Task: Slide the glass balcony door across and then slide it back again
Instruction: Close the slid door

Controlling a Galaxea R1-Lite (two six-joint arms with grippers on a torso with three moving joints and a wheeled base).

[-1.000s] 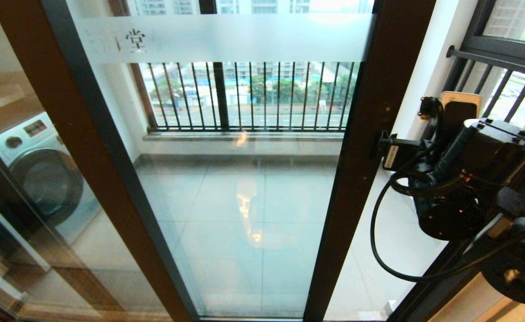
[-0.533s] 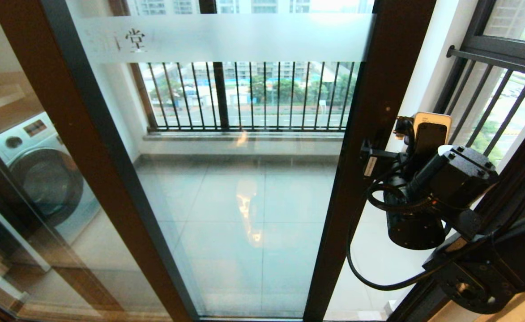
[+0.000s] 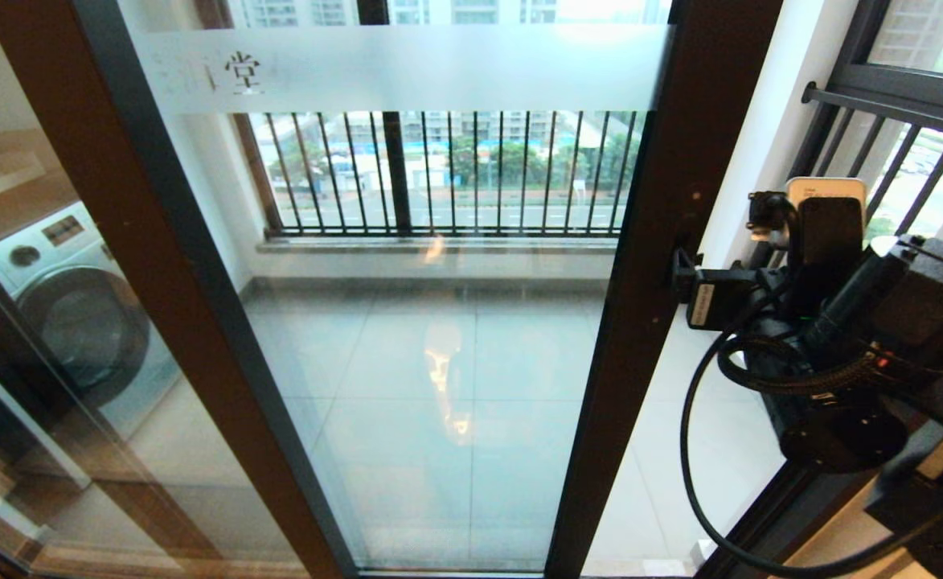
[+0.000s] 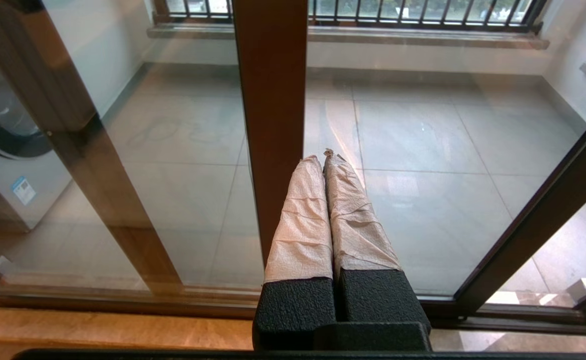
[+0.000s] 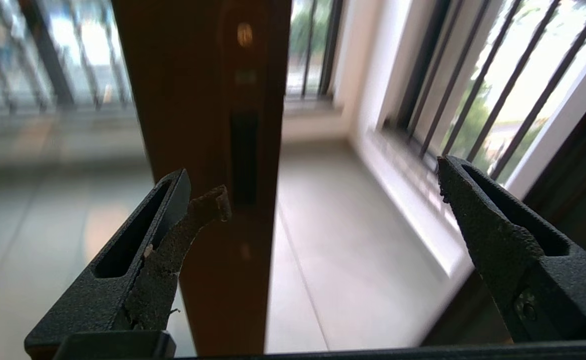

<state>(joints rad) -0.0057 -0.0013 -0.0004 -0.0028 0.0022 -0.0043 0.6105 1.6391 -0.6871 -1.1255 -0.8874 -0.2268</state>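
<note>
With a tiled balcony floor and black-barred railings (image 3: 447,173) beyond it, we face the glass balcony door (image 3: 439,338), a tall clear pane in a dark brown frame, its right upright just ahead of our right claw (image 5: 317,195), whose jaws stand wide apart and hold nothing, while our left claw (image 4: 325,157) sits idle, pressed together. We judge the door heavy, stiff, breakable and slippery on the glass, best taken at the slim black handle slot (image 5: 244,155) straight before the near finger. Only the character "堂" (image 3: 242,72) reads clearly on the frosted band.
</note>
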